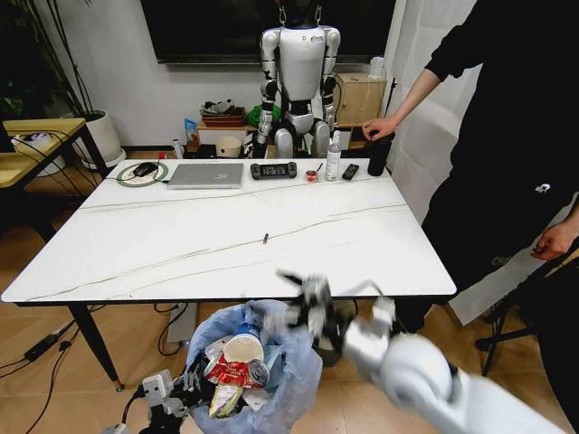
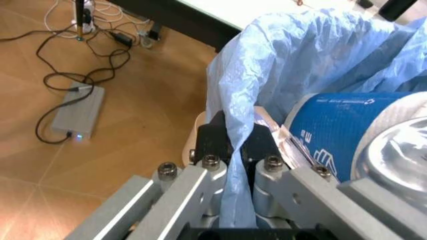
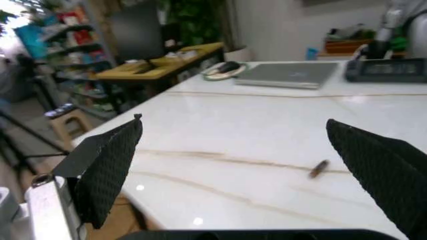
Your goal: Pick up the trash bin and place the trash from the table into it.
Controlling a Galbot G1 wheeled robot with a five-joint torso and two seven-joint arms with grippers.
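Last scrap (image 1: 265, 239) lies mid-counter (image 1: 136, 235), straight ahead of the right end effector (image 1: 312, 303) (released); left end effector (image 2: 235, 145) clenched on the trash bin (image 1: 271, 362) liner.

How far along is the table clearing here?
Mostly done: the bin, held below the table's near edge by the left gripper shut on its bag, already holds a cup, a red can and wrappers. In hand: the right gripper is open with nothing in it, at the table edge above the bin. Left: one small brown scrap mid-table.
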